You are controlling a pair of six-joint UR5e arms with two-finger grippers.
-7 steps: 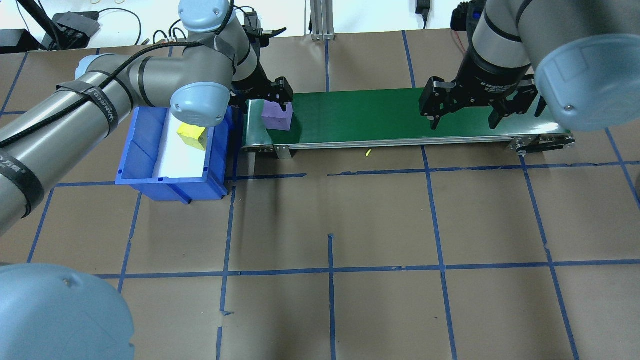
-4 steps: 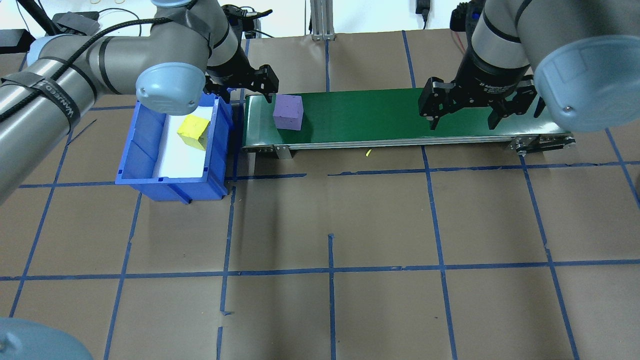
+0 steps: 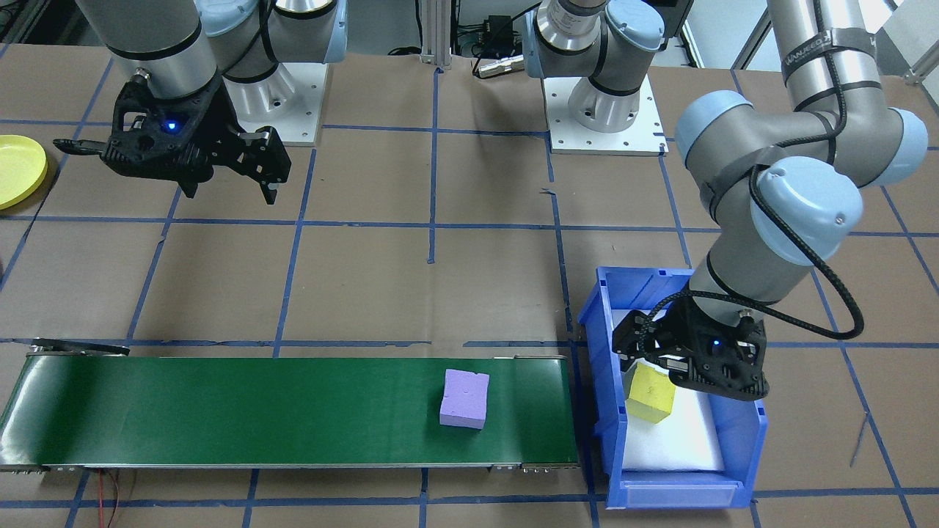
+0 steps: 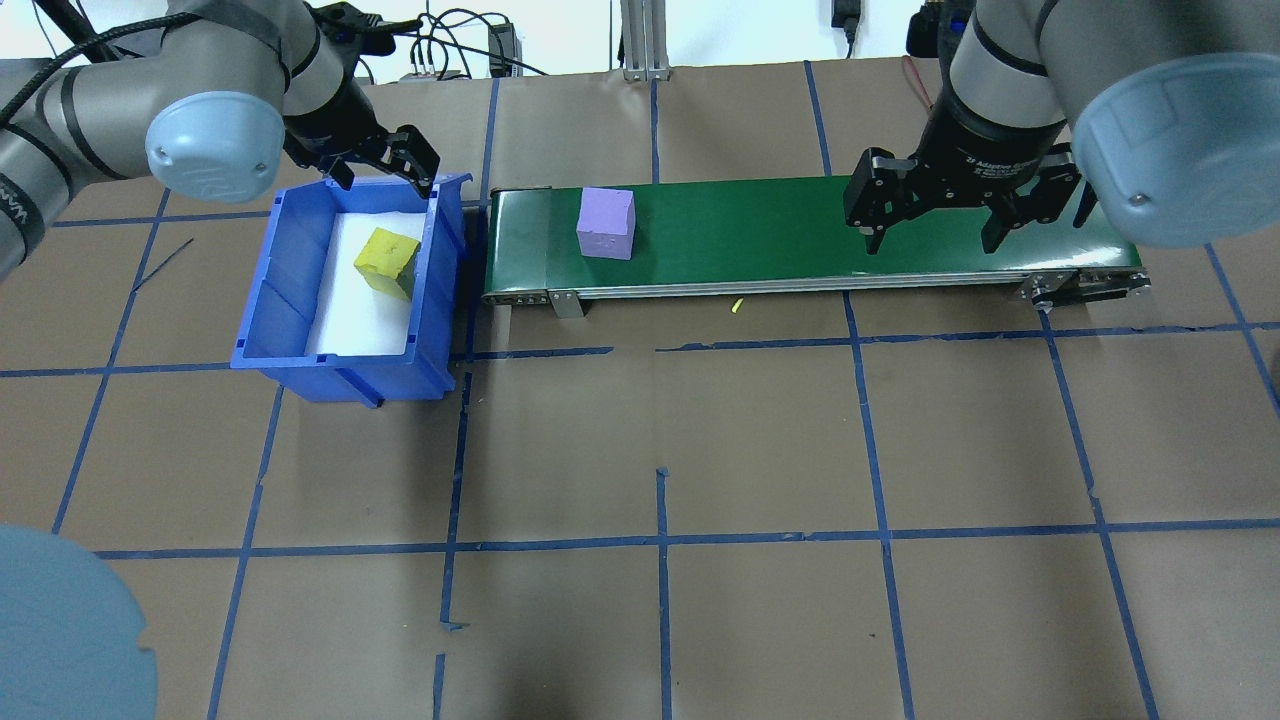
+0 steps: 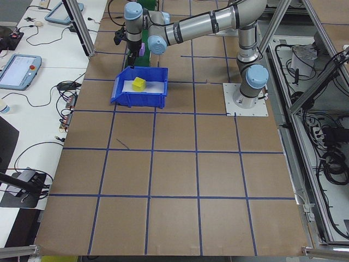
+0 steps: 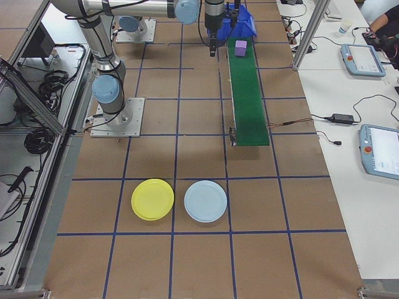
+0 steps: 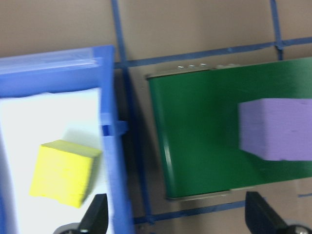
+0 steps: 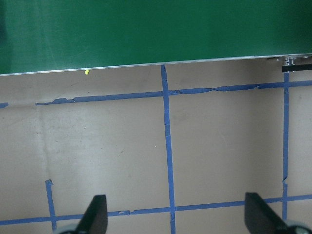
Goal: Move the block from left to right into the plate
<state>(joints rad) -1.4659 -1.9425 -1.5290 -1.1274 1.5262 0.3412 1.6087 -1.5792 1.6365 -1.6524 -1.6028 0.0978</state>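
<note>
Lettering "2F Adaptive" readable on right gripper [image 4: 935, 215] – jaws spread, empty, above table beside green conveyor belt [image 4: 800, 235]. Left gripper [image 4: 378, 165] likewise spread, empty, over blue bin [image 4: 262, 300] holding yellow block [image 4: 386, 258]. Purple block [image 4: 606, 224] sitting on belt – bin end. Yellow plate [image 6: 152, 199] far off on brown taped table [image 4: 660, 450], beside pale blue plate [image 6: 205, 201].

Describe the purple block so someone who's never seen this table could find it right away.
Find the long green conveyor belt across the far side of the table. The purple block sits on it near the end next to the blue bin. The only other block, the yellow block, lies inside that bin.
</note>
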